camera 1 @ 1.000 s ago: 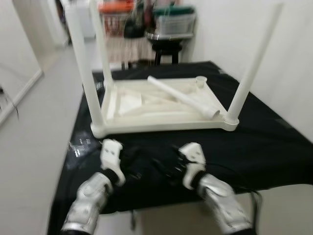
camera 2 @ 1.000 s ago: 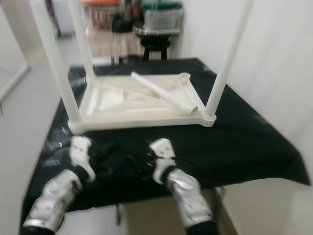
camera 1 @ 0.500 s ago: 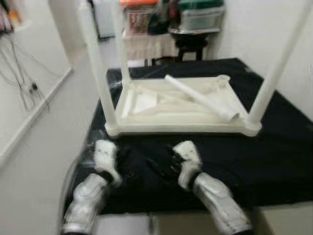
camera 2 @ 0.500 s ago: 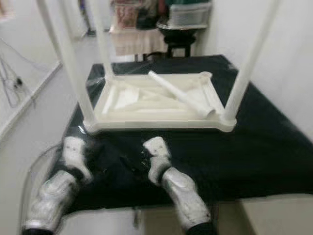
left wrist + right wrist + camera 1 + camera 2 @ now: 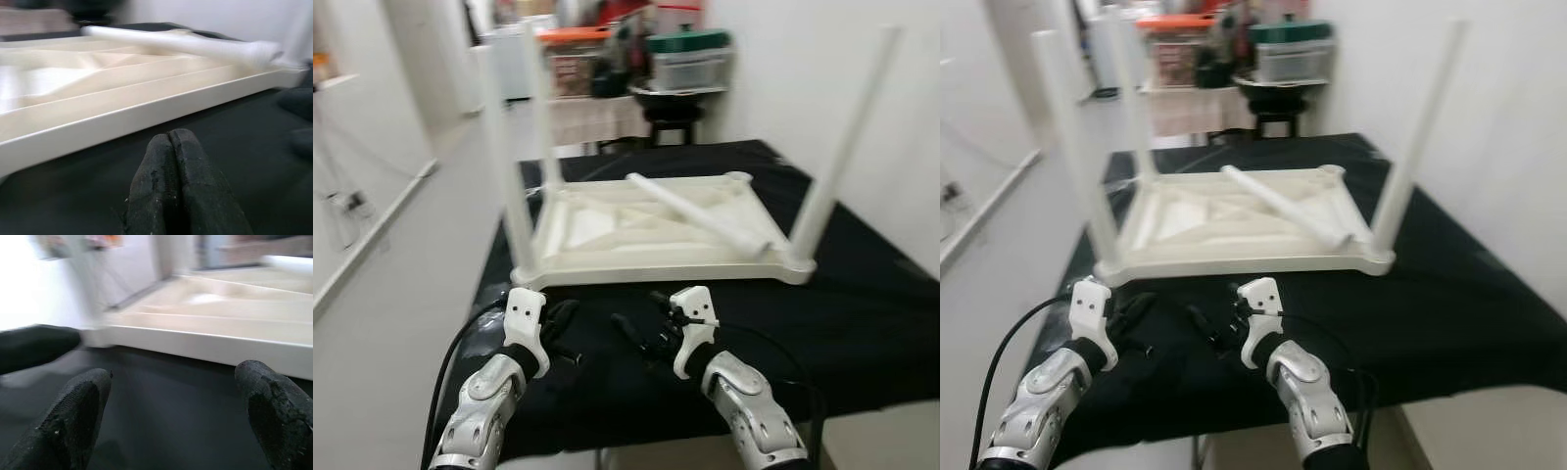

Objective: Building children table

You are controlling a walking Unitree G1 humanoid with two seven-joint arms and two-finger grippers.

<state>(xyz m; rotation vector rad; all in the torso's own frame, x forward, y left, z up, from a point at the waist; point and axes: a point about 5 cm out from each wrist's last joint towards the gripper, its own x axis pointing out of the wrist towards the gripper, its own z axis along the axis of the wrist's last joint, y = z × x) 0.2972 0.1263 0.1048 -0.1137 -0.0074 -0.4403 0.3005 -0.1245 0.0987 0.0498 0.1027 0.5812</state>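
Left hand (image 5: 171,181) pinched closed, right hand (image 5: 171,416) spread wide, before upturned cream table (image 5: 656,230) with loose leg (image 5: 700,215) inside.

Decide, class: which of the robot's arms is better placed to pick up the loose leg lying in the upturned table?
Probably the right. The right gripper is open and nearer the loose leg, whose end lies toward that side. The left gripper is shut, farther away.

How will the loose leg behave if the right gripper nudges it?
The loose leg is a round, smooth tube lying slanted across the upturned table's ribs, so it would likely roll or slide. It looks like hollow plastic, probably light and stiff. The open right gripper may slip on it.
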